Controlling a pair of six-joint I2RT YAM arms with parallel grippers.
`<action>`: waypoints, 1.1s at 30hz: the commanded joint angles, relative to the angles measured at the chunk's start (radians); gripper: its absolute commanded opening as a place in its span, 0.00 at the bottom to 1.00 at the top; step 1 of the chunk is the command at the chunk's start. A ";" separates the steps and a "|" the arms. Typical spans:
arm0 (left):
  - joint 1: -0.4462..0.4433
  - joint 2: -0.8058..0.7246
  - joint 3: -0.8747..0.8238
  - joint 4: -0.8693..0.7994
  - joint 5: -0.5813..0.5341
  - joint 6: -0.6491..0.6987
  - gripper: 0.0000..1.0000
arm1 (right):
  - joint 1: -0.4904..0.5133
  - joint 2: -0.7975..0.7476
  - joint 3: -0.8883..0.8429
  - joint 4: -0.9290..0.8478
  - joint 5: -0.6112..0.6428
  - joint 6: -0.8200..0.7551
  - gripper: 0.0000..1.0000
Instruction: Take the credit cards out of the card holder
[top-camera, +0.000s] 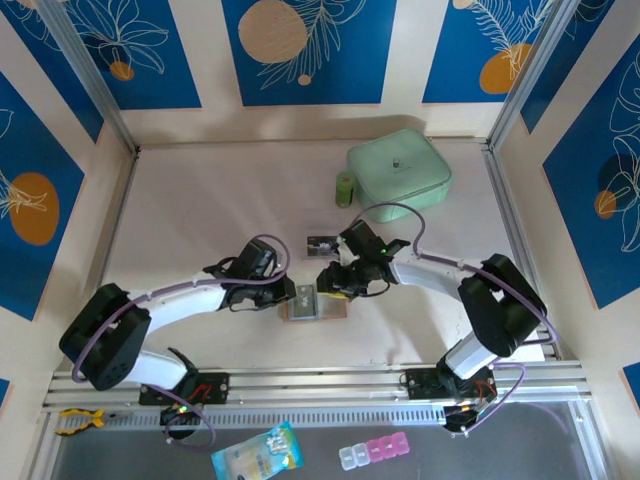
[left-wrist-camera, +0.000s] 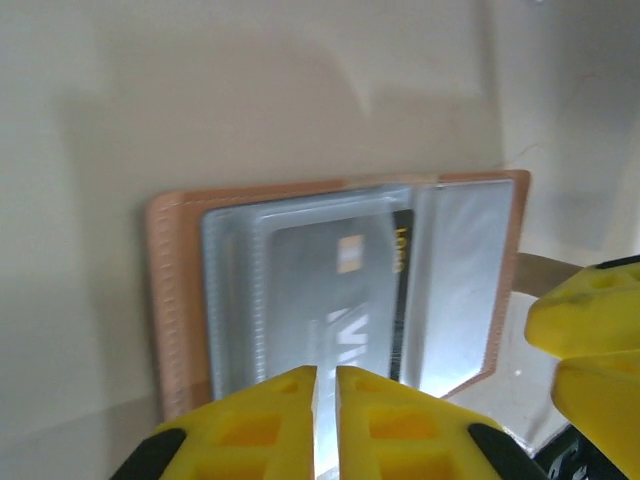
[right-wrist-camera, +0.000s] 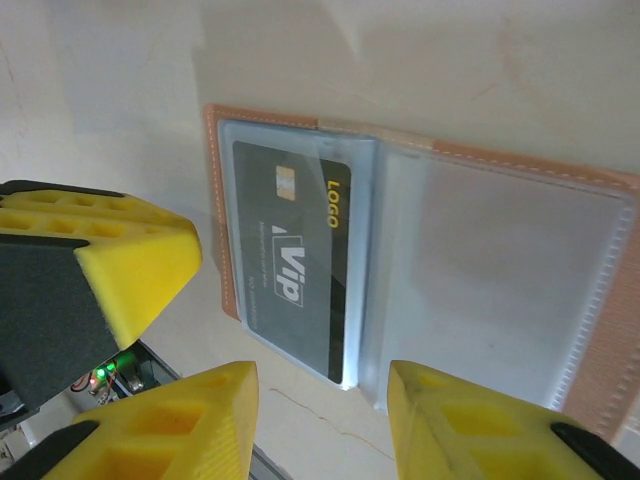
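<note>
Your card holder (right-wrist-camera: 480, 270) lies spread open on the surface (top-camera: 220, 200) between the two arms, clear sleeves facing up. A dark credit card (right-wrist-camera: 290, 270) marked "Vip" sits inside one sleeve, next to the fold. A second card (top-camera: 322, 243) lies loose on the surface just beyond the holder, well short of the mint-green pouch (top-camera: 400, 168). Your right gripper (right-wrist-camera: 322, 375) is partly open, its fingers apart over the holder's near edge with the card's corner between them. Your left gripper (left-wrist-camera: 326, 385) has its fingers almost together at the holder's edge; you cannot tell whether they pinch the sleeve.
</note>
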 joint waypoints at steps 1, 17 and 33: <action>0.016 -0.010 -0.022 0.014 0.019 0.011 0.15 | 0.023 0.035 0.038 0.010 -0.027 0.020 0.39; 0.020 0.066 -0.027 0.005 0.022 0.018 0.18 | 0.067 0.134 0.105 0.014 -0.039 0.022 0.39; 0.020 0.043 -0.012 -0.050 0.007 0.027 0.24 | 0.073 0.177 0.132 0.012 -0.049 0.012 0.39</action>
